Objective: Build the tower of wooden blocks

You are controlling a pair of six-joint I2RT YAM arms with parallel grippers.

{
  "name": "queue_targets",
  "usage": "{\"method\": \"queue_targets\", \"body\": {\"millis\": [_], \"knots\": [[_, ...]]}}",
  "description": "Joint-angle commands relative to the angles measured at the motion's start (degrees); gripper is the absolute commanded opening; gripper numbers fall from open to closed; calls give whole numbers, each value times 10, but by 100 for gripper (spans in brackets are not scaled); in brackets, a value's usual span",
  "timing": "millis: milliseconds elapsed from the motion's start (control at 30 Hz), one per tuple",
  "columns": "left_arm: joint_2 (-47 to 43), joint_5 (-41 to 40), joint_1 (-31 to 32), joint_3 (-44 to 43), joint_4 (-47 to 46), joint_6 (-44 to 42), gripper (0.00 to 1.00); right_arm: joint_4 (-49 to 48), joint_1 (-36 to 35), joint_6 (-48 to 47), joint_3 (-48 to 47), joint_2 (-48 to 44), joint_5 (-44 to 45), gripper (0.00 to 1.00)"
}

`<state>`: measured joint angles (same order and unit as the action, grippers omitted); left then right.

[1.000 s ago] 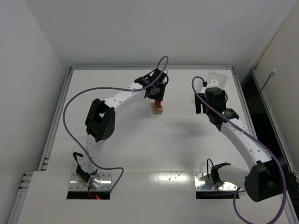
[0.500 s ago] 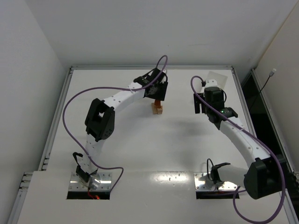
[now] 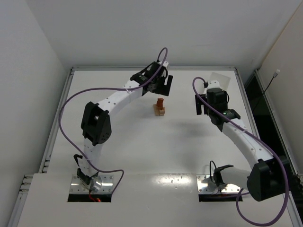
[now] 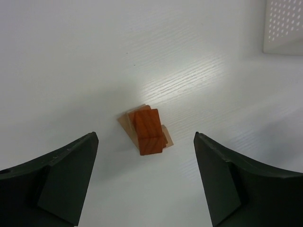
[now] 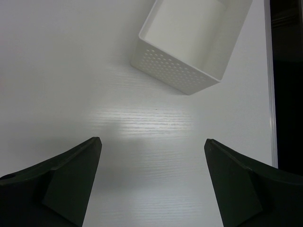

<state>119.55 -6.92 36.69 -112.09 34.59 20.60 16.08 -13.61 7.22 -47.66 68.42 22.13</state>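
Note:
The wood block tower (image 3: 160, 108) stands mid-table, a small stack of pale tan blocks with a reddish-orange block on top. The left wrist view looks down on the tower (image 4: 147, 130), its orange top piece lying slightly askew over the tan ones. My left gripper (image 3: 164, 86) hovers just behind and above the stack, jaws open wide, the dark fingertips (image 4: 71, 170) well apart from the blocks and holding nothing. My right gripper (image 3: 202, 105) hangs open to the right of the tower, and between its jaws (image 5: 152, 140) there is only bare table.
A white perforated tray (image 5: 189, 71) sits at the back right of the table, also in the top view (image 3: 220, 79), and its corner shows in the left wrist view (image 4: 284, 28). A dark gap (image 5: 286, 85) runs along the table's right edge.
My left gripper was shut on the top orange block, then opened and drew back and up, leaving the block on the stack. The right gripper barely moved.

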Motion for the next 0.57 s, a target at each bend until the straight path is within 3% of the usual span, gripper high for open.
{"method": "queue_targets", "body": {"millis": [0,67,167,267,533], "knots": [[-91,-54,-11,19,-8,-23,81,-25,2,-14,7,-9,-4,90],[-96,-114,-17,40,27,-23,85,-25,10,-20,14,-9,-16,92],[-102,-142,-58,101,89,-14,88,-39,32,-14,26,2,-16,92],[-161,-114,-142,225,32,-27,99,-54,60,-14,26,15,-32,92],[-205,-96,-222,350,7,-21,99,-54,95,-4,26,36,-84,95]]}}
